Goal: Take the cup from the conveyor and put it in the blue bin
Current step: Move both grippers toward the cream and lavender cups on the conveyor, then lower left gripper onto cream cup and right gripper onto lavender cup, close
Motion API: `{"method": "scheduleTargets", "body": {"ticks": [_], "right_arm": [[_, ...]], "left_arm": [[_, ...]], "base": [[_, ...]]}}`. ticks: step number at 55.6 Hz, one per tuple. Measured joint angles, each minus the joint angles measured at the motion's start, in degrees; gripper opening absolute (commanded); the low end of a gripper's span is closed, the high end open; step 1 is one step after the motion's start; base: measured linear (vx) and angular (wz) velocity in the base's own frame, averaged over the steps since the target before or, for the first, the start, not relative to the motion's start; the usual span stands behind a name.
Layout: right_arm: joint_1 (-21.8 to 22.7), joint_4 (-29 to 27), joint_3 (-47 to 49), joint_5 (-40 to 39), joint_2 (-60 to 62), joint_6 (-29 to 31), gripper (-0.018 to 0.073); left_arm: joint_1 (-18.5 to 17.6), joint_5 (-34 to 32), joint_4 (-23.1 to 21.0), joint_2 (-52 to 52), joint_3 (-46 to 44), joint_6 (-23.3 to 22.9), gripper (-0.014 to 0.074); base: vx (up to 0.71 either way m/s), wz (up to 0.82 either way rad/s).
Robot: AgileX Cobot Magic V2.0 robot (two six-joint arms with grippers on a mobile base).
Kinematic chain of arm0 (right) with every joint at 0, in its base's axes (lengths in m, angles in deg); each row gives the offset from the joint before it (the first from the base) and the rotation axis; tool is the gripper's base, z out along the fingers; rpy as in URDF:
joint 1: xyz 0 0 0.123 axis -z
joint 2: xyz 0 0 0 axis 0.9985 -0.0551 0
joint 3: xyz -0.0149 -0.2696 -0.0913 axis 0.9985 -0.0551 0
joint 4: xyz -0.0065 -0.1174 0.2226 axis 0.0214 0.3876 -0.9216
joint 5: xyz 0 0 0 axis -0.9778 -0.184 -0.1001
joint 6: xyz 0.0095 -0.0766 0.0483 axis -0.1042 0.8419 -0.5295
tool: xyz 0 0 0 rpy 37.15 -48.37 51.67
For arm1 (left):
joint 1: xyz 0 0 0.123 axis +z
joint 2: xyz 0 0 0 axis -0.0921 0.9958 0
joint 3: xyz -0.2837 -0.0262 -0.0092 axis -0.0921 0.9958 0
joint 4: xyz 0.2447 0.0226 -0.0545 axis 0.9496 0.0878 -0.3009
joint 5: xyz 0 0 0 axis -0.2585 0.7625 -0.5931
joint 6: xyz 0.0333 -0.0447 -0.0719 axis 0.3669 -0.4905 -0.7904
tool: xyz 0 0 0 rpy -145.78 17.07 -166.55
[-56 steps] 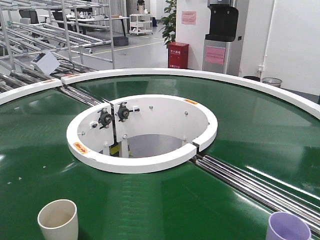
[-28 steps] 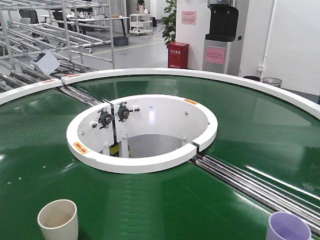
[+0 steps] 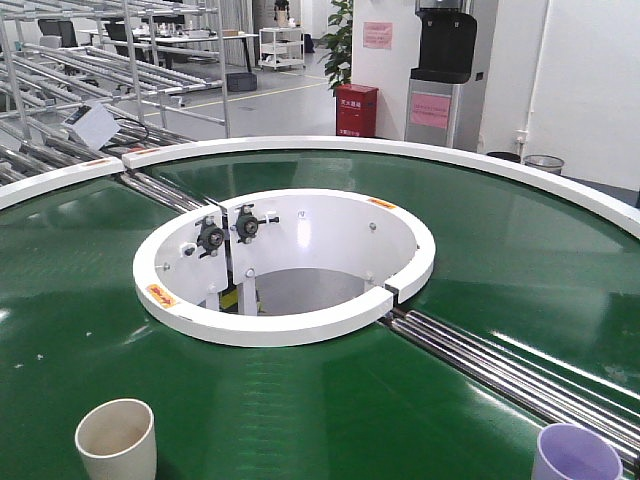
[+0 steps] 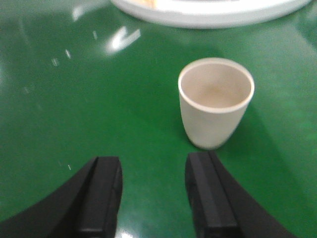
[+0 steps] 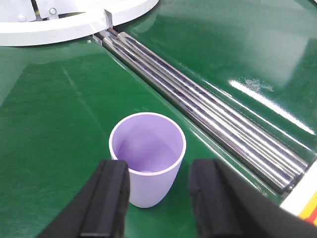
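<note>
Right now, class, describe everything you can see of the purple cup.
The purple cup is a plain lilac tumbler, handleless, plastic-looking, tapering toward its base. It stands upright and empty on the green conveyor, beside the steel rollers. The open right gripper frames it, one finger each side; they are not touching it.

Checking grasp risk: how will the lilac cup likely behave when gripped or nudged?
The lilac cup looks empty and thin-walled, so probably light. Its smooth tapered wall may slip in the fingers. Narrower at the base than the rim, it could tip if nudged sideways on the conveyor.
</note>
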Motion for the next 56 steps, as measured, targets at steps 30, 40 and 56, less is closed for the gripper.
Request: {"method": "scheduleTargets", "body": {"ticks": [30,40,56], "right_arm": [[0.0,0.0,0.0,1.9,0.0,0.0,0.0411],[0.0,0.0,0.0,3.7,0.0,0.0,0.0411],[0.0,0.0,0.0,4.6,0.0,0.0,0.0411]], "left_arm": [[-2.2,16.4,-6.7,35.7,-32.4,8.8,0.0444],[-2.2,17.8,-6.7,44.7,-38.2,8.8,0.0444],[-2.2,18.2,-6.7,51.4,-40.2,8.9,0.0444]], "base": [[0.00,0.00],[0.00,0.00],[0.00,0.00]]}}
